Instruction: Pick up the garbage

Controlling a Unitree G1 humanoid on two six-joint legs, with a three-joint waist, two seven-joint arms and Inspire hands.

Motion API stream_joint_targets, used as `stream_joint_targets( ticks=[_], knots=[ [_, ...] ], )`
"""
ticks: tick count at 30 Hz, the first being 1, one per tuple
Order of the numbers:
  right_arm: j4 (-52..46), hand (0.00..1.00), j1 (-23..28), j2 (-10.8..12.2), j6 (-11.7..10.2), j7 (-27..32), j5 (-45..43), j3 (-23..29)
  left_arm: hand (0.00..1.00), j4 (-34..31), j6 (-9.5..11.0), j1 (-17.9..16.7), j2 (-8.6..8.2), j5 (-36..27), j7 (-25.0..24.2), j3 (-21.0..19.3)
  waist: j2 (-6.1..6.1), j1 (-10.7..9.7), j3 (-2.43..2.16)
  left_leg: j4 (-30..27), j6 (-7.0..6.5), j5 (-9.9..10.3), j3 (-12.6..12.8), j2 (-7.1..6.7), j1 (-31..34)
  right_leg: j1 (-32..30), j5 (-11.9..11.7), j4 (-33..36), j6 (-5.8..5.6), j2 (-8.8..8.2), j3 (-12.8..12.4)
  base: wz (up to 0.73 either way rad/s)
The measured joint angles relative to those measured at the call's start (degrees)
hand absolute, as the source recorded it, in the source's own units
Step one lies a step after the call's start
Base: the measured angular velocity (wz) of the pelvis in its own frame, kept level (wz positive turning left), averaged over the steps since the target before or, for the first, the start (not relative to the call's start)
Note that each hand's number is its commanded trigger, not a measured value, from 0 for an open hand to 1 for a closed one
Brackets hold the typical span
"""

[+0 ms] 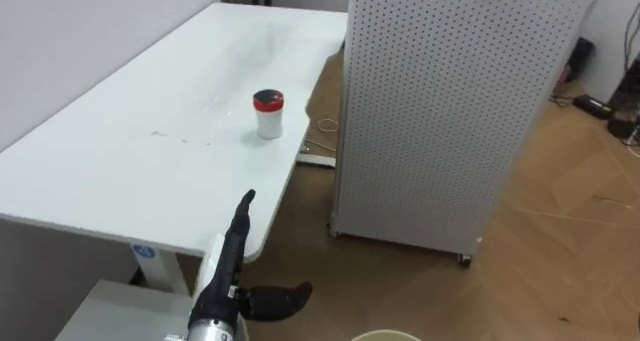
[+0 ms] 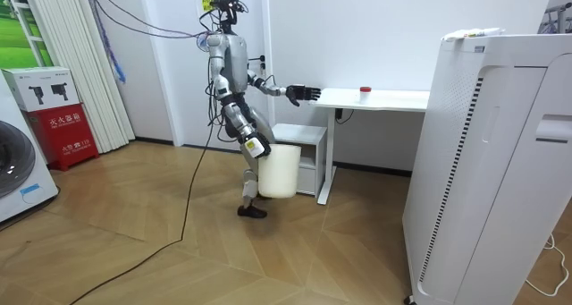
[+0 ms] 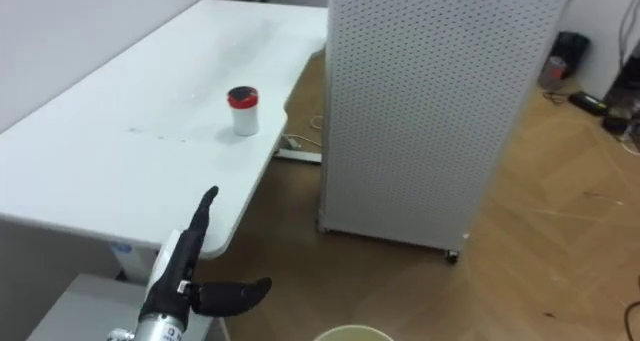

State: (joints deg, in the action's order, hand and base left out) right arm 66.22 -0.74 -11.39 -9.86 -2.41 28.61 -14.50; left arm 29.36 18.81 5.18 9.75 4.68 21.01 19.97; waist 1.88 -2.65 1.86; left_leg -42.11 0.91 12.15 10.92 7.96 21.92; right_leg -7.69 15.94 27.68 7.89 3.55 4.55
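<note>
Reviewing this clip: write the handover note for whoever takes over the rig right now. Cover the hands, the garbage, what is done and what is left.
Left hand: open, empty, stretched out at the near end of the white table.
Right hand: low by the rim of the white bin at the robot's legs; gripping the rim.
Garbage: a small white jar with a red lid, upright on the table beyond the left hand, untouched.
Done: the robot stands at the table's end with the bin beside it.
Left: reach the jar, grasp it, drop it in the bin.

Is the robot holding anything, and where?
Left hand is open, empty. Right hand sits at the rim of the cream plastic bucket; gripping it.
</note>
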Motion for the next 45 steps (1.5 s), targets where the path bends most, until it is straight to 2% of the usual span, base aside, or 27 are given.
stream_joint_targets(
  ticks=[1,2,3,4,5,6,9,11,16,19,22,23,24,25,26,27,28,29,30,32,33,34,35,36,38,41,45],
  knots=[
    [0.0,1.0,0.03,-0.15,0.01,0.18,0.0,0.0,0.0,-0.01,0.01,0.0,0.07,-0.05,0.06,-0.18,-0.43,0.0,-0.26,4.01,0.45,-0.49,-0.39,-0.69,0.49,0.18,0.31,0.03,-0.02,0.0,-0.35,-0.48],
    [-0.01,1.0,0.31,-0.3,0.02,0.44,0.05,0.04,0.0,0.02,0.02,-0.01,0.14,-0.01,0.08,-0.67,-0.25,-0.23,-0.29,12.06,0.87,-2.01,-1.47,-1.98,0.79,1.13,1.23,0.14,-0.26,-0.11,-1.22,-0.34],
    [-0.18,1.0,1.2,-0.66,0.02,0.45,0.08,0.04,0.0,-0.01,0.04,-0.01,0.14,-0.05,0.09,-0.81,-0.38,-0.16,-0.75,19.63,0.85,-4.21,-3.13,-3.35,0.79,2.13,2.33,0.1,-0.72,-0.15,-2.17,-0.32],
    [-0.16,1.0,1.57,-0.84,0.06,0.47,0.03,0.03,0.0,-0.05,0.08,-0.01,0.14,-0.02,0.09,-1.05,-0.39,0.03,-0.83,22.48,0.73,-6.17,-3.96,-3.9,0.6,2.84,2.92,0.11,-1.0,-0.16,-2.68,-0.39],
    [-0.16,1.0,2.26,-1.03,0.19,0.45,0.0,0.09,0.0,-0.11,0.24,-0.05,0.14,0.09,0.18,-1.97,-0.65,0.35,-1.31,26.25,0.64,-10.12,-5.71,-4.9,-0.38,4.12,3.85,0.12,-2.05,-0.44,-3.84,-0.38],
    [-0.16,1.0,2.5,-1.14,0.64,0.43,-0.02,0.11,0.0,-0.12,0.7,-0.09,0.44,0.3,1.01,-2.74,-0.48,0.22,-1.55,27.62,-0.17,-14.05,-6.36,-6.04,-2.16,4.96,4.96,-0.03,-3.03,-0.92,-4.91,-0.39],
    [-0.25,1.0,2.55,-1.4,0.82,0.39,-1.23,0.13,0.0,-0.15,2.19,-0.24,0.9,0.89,2.41,-4.56,0.01,1.16,-1.69,26.37,-2.87,-16.33,-6.12,-7.95,-3.68,6.61,6.34,-1.31,-4.83,-2.68,-5.37,-0.52],
    [-1.26,1.0,2.56,-1.26,0.76,0.5,-2.18,0.11,0.0,-0.16,2.82,-0.37,1.58,0.66,3.24,-5.39,0.7,1.48,-1.47,22.8,-4.12,-13.24,-4.71,-9.26,-3.52,8.63,6.89,-3.47,-6.15,-5.08,-5.27,-0.37],
    [-2.46,1.0,2.34,-0.83,0.62,0.42,-4.24,0.08,0.0,-0.71,2.91,-0.45,1.64,0.76,3.82,-6.99,0.92,1.6,-1.46,17.11,-5.21,-6.51,-2.99,-10.6,-2.95,10.96,7.81,-4.64,-7.91,-7.73,-4.82,-0.13],
    [-3.75,1.0,1.79,-0.81,0.64,0.49,-3.79,0.01,0.0,-0.88,3.6,-0.4,1.81,0.5,5.04,-7.0,0.94,1.94,-1.42,14.4,-6.1,-3.71,-2.05,-10.99,-2.59,10.51,8.33,-0.74,-8.89,-9.71,-1.9,0.01],
    [-4.08,1.0,0.53,-0.62,0.63,0.97,-3.79,-0.62,0.0,-0.9,3.76,-0.26,2.34,0.48,6.19,-6.9,0.97,1.91,-1.4,11.37,-6.86,-0.76,-2.16,-11.68,-2.83,7.73,7.82,9.34,-10.07,-11.62,0.71,0.11],
    [-4.15,1.0,0.38,-0.64,0.63,1.14,-3.63,-0.58,0.0,-0.97,3.74,-0.28,2.43,0.47,6.49,-6.85,0.93,2.09,-1.31,11.24,-7.2,0.19,-2.07,-11.95,-3.59,6.09,6.65,13.93,-11.8,-12.66,1.2,0.08],
    [-4.32,1.0,0.38,-0.66,0.63,1.49,-3.18,-0.55,0.0,-0.96,3.74,-0.29,2.45,0.49,7.05,-6.81,0.7,2.55,-1.13,11.42,-7.35,1.08,-2.24,-12.29,-4.59,4.63,4.73,18.25,-12.28,-13.43,1.51,0.07],
    [-4.39,1.0,0.38,-0.64,0.63,1.66,-3.14,-0.57,0.0,-0.93,3.73,-0.31,2.46,0.48,7.39,-6.81,0.51,2.73,-1.0,11.47,-7.42,1.5,-2.42,-12.47,-5.17,4.2,3.54,20.16,-12.23,-13.67,1.74,0.14],
    [-4.42,1.0,0.39,-0.68,0.68,1.82,-3.11,-0.52,0.0,-0.93,3.73,-0.34,2.35,0.39,7.73,-6.76,0.06,2.75,-0.61,11.79,-7.53,2.18,-3.09,-12.75,-6.45,3.14,0.46,23.31,-12.1,-13.81,1.94,0.22],
    [-4.41,1.0,0.38,-0.7,0.75,1.91,-3.17,-0.52,0.0,-0.96,3.74,-0.37,2.4,0.54,8.19,-6.5,-0.56,2.8,-0.55,12.15,-7.58,2.63,-3.89,-12.7,-7.25,2.31,-2.57,25.36,-12.14,-13.92,2.73,0.22],
    [-4.4,1.0,0.46,-0.64,0.75,1.9,-3.16,-0.52,0.0,-0.96,3.73,-0.37,2.43,0.57,8.31,-6.44,-0.69,2.77,-0.61,12.74,-7.61,2.71,-4.22,-12.68,-7.7,1.9,-3.42,25.92,-12.23,-14.13,3.25,0.04],
    [-4.46,1.0,0.21,-0.81,0.75,1.74,-3.06,-0.6,0.0,-0.96,3.74,-0.41,2.44,0.44,9.1,-6.3,-1.17,3.66,-0.6,13.78,-7.54,2.66,-4.88,-12.42,-8.08,0.21,-1.51,26.2,-12.84,-13.99,3.35,-0.15],
    [-4.56,1.0,-0.34,-1.09,0.81,1.51,-2.85,-0.57,0.0,-0.79,3.75,-0.42,2.4,0.45,9.7,-6.28,-1.98,4.45,-0.51,14.7,-7.3,2.51,-5.07,-11.75,-8.17,-2.75,1.61,25.52,-12.35,-13.52,3.45,-0.18],
    [-4.46,1.0,-0.4,-1.0,1.24,1.13,-2.32,-0.65,0.0,0.1,3.77,-0.46,2.35,0.41,9.86,-6.04,-2.41,4.67,-0.55,16.22,-6.79,2.19,-5.37,-10.93,-9.32,-6.18,4.2,20.2,-11.67,-13.12,3.44,-0.02],
    [-4.43,1.0,-0.15,-0.75,1.25,0.97,-2.28,-0.75,0.0,0.44,4.01,-0.73,2.32,0.43,10.05,-6.09,-2.09,4.68,-0.56,17.51,-6.34,1.92,-5.58,-10.65,-10.59,-7.34,4.11,13.72,-11.59,-13.17,2.88,0.09],
    [-4.41,1.0,-0.1,-0.69,1.25,1.01,-2.32,-0.97,0.0,0.7,4.13,-0.74,2.33,0.46,10.16,-6.2,-1.78,4.58,-0.56,18.2,-6.09,1.81,-5.73,-10.65,-11.27,-7.46,3.7,9.54,-11.65,-13.29,2.4,0.12],
    [-4.46,1.0,-0.22,-0.58,1.24,0.99,-2.72,-1.25,0.0,1.01,4.23,-0.73,2.46,0.48,10.69,-6.49,-1.02,4.53,-0.56,18.97,-5.24,2.01,-6.11,-10.67,-12.29,-7.85,-0.03,1.82,-11.87,-13.41,0.76,0.28],
    [-4.4,1.0,-0.03,-0.37,1.23,1.24,-3.29,-1.18,0.0,1.27,4.25,-1.12,2.34,0.5,11.06,-6.67,-0.88,4.18,-0.76,18.52,-4.22,2.42,-7.77,-10.18,-12.68,-7.42,-4.16,0.06,-11.47,-12.82,0.49,0.31],
    [-4.41,1.0,0.09,-0.33,1.23,1.8,-3.59,-1.15,0.0,1.17,4.26,-1.26,2.45,0.48,11.07,-6.55,-1.31,4.31,-1.31,18.72,-3.01,2.34,-8.64,-8.61,-12.89,-5.31,-4.73,-2.7,-10.25,-10.72,1.89,0.24],
    [-4.44,1.0,-0.21,-0.22,1.16,1.51,-3.76,-1.14,0.0,1.18,4.22,-1.63,2.35,-1.97,10.86,-6.68,-1.05,4.07,-1.2,21.08,-1.52,1.92,-8.7,-6.69,-14.64,-2.18,-5.47,-6.22,-9.02,-8.63,3.72,0.17],
    [-4.45,1.0,-0.15,-0.2,1.17,0.17,-4.01,-1.28,0.0,1.15,3.97,-2.28,2.26,-5.06,9.77,-5.5,-0.96,2.8,-1.14,22.37,-0.72,1.9,-8.59,-5.67,-16.69,0.91,-5.66,-9.01,-8.55,-7.17,5.09,0.15]
  ],
)
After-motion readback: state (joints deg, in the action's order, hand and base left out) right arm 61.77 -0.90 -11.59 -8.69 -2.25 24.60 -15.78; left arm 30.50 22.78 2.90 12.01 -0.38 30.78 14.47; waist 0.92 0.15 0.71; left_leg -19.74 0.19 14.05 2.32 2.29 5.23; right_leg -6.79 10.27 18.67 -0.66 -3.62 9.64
